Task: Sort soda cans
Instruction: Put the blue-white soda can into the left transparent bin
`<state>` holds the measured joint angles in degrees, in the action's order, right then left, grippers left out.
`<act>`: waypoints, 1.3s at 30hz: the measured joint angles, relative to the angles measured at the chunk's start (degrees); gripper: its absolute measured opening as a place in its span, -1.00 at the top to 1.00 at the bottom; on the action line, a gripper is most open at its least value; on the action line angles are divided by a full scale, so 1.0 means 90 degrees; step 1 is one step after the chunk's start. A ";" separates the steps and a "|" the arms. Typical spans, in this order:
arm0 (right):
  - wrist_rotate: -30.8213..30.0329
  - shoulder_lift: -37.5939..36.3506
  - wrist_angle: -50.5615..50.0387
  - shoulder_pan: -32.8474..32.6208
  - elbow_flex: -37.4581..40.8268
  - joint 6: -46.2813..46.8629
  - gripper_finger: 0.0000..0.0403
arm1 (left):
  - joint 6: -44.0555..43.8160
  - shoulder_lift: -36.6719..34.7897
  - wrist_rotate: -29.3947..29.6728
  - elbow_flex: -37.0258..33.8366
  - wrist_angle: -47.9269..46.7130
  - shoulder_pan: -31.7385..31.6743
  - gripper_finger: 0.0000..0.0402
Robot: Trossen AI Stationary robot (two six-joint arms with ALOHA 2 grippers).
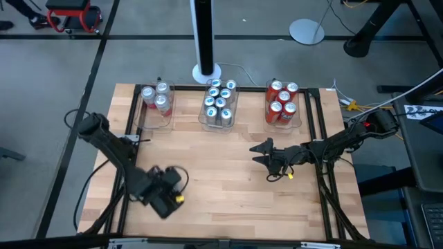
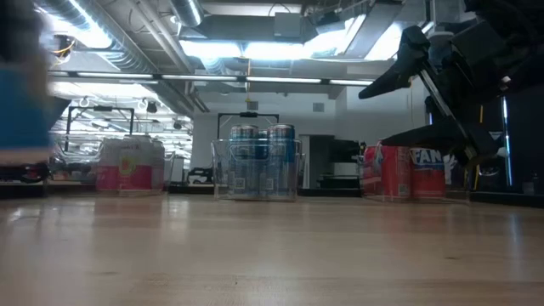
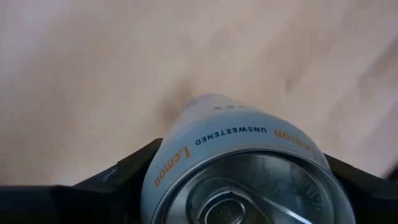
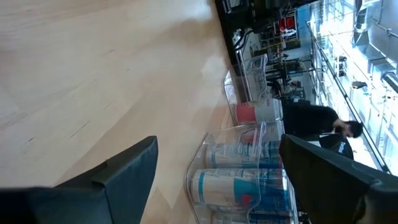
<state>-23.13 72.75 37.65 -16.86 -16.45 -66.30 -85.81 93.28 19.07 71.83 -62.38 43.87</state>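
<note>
Light wood table with three clear bins along the far edge: pink cans on the left, blue cans in the middle, red cans on the right. The left gripper sits near the front left of the table, fingers clamped on a white lemon seltzer can. The right gripper hovers in front of the red bin, fingers spread wide, nothing in them.

- Pale wooden table top: smooth, slight sheen, visible grain.
- Three clear plastic bins, e.g. centre one: glossy, see-thru.
- White metal can w/ "Lemon" lettering: satin wall, shiny bare lid.
- Black gripper fingers: matt plastic.
</note>
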 joint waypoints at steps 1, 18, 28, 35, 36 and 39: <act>0.0016 0.0000 -0.0002 0.0000 0.0000 0.0000 -0.66 | 0.0137 -0.0149 0.0205 0.0000 -0.0142 -0.0126 -0.45; -0.0025 0.0000 0.0000 0.0000 0.0002 0.0000 -0.66 | 0.2041 -0.2263 0.1653 0.0012 -0.2049 -0.3475 -0.45; -0.0039 0.0078 -0.0015 0.0000 0.0005 -0.0002 -0.66 | 0.3549 -0.2313 0.1702 -0.0019 -0.2296 -0.5772 -0.45; -0.0042 0.0133 -0.0004 0.0000 0.0005 -0.0002 -0.66 | 0.4444 -0.2294 0.1396 -0.0019 -0.2094 -0.7018 -0.45; -0.0037 0.0134 -0.0012 0.0000 0.0005 0.0000 -0.66 | 0.4531 -0.2294 0.1382 -0.0019 -0.2065 -0.7156 -0.45; -0.0032 0.0159 -0.0004 0.0000 0.0005 -0.0002 -0.66 | 0.4775 -0.2294 0.1142 -0.0019 -0.1862 -0.7492 -0.45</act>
<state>-23.42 74.18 37.61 -16.86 -16.40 -66.32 -42.83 72.64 29.35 71.66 -79.13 -23.56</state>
